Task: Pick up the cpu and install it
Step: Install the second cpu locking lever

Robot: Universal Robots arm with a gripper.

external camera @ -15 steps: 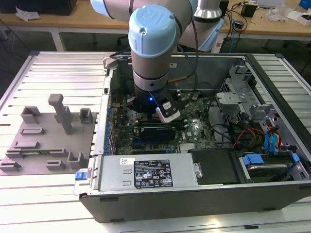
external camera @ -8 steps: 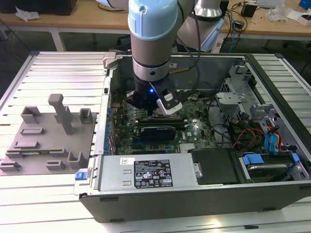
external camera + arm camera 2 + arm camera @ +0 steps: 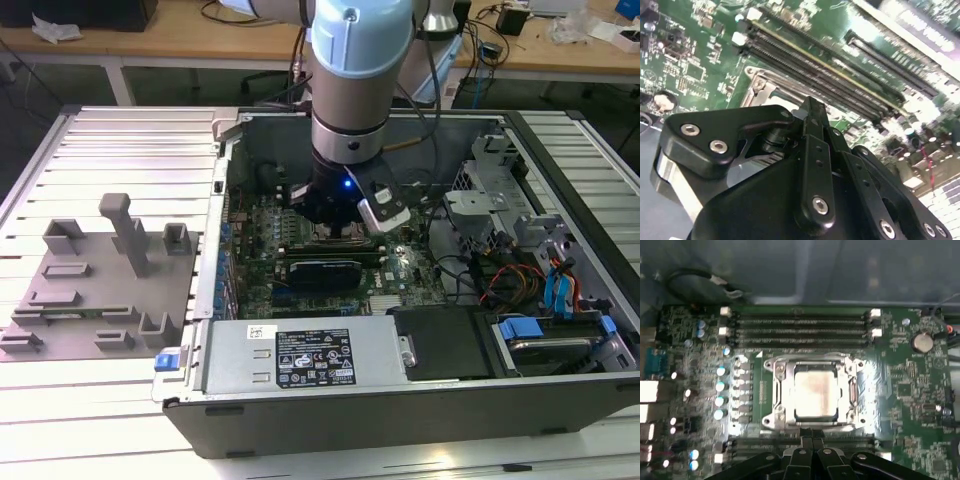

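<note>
Cpu (image 3: 815, 396) sits inside the socket frame (image 3: 776, 390) on the motherboard (image 3: 910, 385). Gripper (image 3: 811, 447) hangs just above the frame, clenched, grasping nothing. Judgement: chip is light, stiff, fragile underneath; hold by opposite edges only.

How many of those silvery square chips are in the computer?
1. The cpu lies inside the metal socket frame on the green board, in the first wrist view. The arm may hide others in the exterior view.

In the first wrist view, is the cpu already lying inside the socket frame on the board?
Yes, the pale square cpu lies flat inside the metal socket frame, level with it.
</note>
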